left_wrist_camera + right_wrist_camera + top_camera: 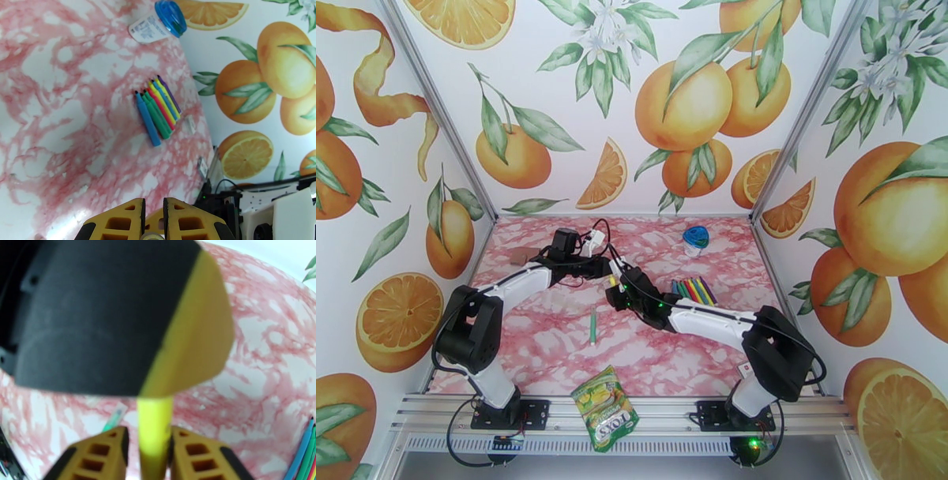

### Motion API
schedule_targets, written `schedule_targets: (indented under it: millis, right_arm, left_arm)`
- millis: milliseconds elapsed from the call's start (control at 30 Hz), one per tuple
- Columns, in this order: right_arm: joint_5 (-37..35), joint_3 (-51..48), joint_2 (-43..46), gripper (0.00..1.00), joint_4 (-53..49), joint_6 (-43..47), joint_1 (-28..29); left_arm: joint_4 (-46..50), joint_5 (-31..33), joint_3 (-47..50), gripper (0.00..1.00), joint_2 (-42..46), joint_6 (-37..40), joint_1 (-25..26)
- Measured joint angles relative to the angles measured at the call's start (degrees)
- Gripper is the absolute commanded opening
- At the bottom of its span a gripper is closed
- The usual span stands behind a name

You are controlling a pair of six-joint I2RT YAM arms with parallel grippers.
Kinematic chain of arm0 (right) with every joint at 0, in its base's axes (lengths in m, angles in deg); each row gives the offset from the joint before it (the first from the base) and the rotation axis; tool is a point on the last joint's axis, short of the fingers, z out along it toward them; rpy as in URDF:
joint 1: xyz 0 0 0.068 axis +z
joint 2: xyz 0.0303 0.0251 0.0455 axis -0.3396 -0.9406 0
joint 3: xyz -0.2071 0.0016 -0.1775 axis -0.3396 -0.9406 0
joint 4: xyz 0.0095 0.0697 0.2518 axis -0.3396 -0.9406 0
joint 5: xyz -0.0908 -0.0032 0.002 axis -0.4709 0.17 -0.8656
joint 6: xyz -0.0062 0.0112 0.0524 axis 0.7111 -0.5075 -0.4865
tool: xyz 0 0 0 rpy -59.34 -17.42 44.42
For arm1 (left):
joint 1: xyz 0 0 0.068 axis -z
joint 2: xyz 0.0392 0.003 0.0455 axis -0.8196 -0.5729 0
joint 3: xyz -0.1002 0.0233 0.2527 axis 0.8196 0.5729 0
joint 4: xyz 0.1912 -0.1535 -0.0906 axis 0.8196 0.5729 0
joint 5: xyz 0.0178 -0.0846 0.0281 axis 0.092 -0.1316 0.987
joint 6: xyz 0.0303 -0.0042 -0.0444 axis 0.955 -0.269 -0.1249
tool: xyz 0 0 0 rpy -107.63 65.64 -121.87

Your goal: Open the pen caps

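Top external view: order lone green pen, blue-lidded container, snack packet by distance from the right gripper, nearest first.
1. lone green pen, just toward the bases from the right gripper
2. blue-lidded container, far right
3. snack packet, front edge

The packet (604, 418), lying at the near edge, carries big white letters on a dark band. They read roughly "TOYS", though the last letters are uncertain, and its smaller print is too fine to read. The container (158, 23) on the table (59, 98) has a white label (145, 29) with lines of dark small print, none legible. Two white tags (190, 124) near the table's edge show only blurred marks.
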Motion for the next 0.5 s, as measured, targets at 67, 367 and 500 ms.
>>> schedule_targets:
  millis: [67, 367, 500]
  right_arm:
    - [0.22, 0.00, -0.04, 0.16, 0.04, -0.04, -0.11]
    - [0.74, -0.85, -0.09, 0.06, 2.05, 0.44, -0.42]
    - [0.83, -1.57, -0.09, 0.05, 4.04, 1.31, -0.42]
  left_arm:
    - [-0.07, 0.02, -0.04, 0.00, 0.00, -0.02, -0.02]
    - [0.28, 0.61, -0.66, 0.00, 0.00, -0.09, -0.37]
    - [1.07, 0.68, -1.18, 0.00, 0.00, -0.98, -0.76]
